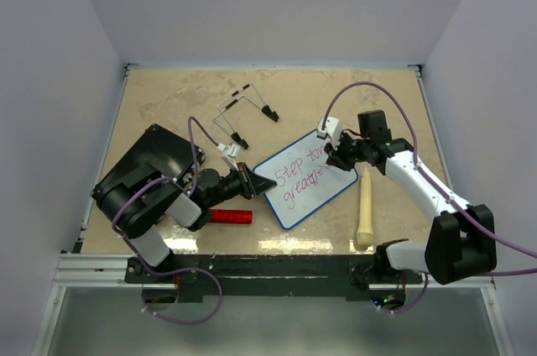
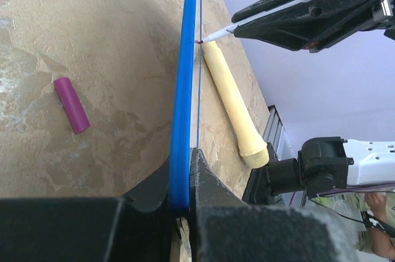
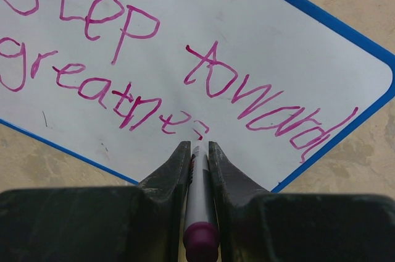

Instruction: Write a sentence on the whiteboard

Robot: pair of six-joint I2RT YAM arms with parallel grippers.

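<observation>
The whiteboard (image 1: 327, 195) is held tilted above mid-table, its blue rim (image 2: 185, 76) seen edge-on in the left wrist view. My left gripper (image 1: 262, 184) (image 2: 185, 162) is shut on the board's left corner, one finger on each face of the rim. The sentence (image 1: 300, 178) (image 3: 213, 80) is in pink: "Step toward" above, "greatne" and a part-formed letter below. My right gripper (image 1: 340, 159) (image 3: 197, 147) is shut on a white marker (image 3: 199, 181) (image 2: 265, 12) with a purple end. The marker's tip touches the board at the end of the second line.
A pale wooden stick (image 1: 365, 209) (image 2: 231, 101) lies just right of the board. A red cylinder (image 1: 229, 216) (image 2: 72, 105) rests near the front left. A black slab (image 1: 147, 159) sits under the left arm. Wire stands (image 1: 243, 108) lie behind the board.
</observation>
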